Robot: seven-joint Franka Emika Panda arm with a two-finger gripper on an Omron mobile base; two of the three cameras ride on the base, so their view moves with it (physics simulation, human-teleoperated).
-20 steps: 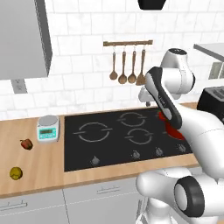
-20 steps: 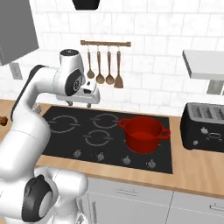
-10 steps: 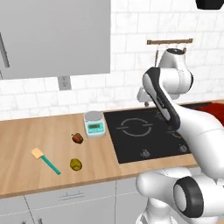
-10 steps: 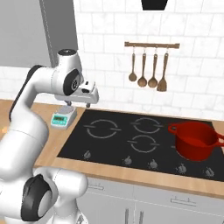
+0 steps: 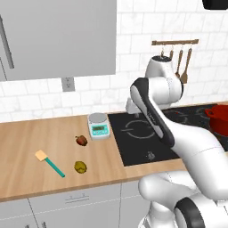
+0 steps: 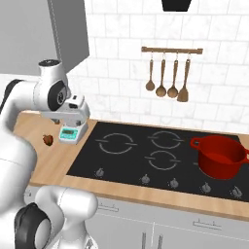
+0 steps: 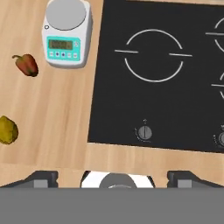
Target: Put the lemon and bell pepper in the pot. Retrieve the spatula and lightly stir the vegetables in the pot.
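Note:
The dark-red bell pepper [image 5: 81, 140] [image 7: 26, 64] lies on the wooden counter just left of the kitchen scale. The yellow lemon [image 5: 80, 166] [image 7: 8, 130] lies nearer the counter's front edge. The red pot [image 6: 219, 155] [image 5: 219, 116] stands on the cooktop's right side. On the wall rack hangs the wooden spatula [image 6: 183, 82], rightmost of the utensils. My gripper [image 5: 132, 112] [image 6: 73, 120] [image 7: 113, 177] hovers open over the cooktop's left edge, pointing down, holding nothing. It is above and to the right of both vegetables.
A white scale [image 5: 99, 125] [image 7: 66, 33] sits beside the black cooktop [image 7: 153, 87]. A teal-handled tool with a tan blade [image 5: 49, 161] lies on the counter at the left. Three wooden spoons [image 6: 163, 78] hang on the rack. A grey wall cabinet [image 5: 58, 35] hangs above the counter.
The base has driven left, so both base views shifted: more of the counter with lemon and pepper came into view and the pot slid to the right. The jaws stayed wide.

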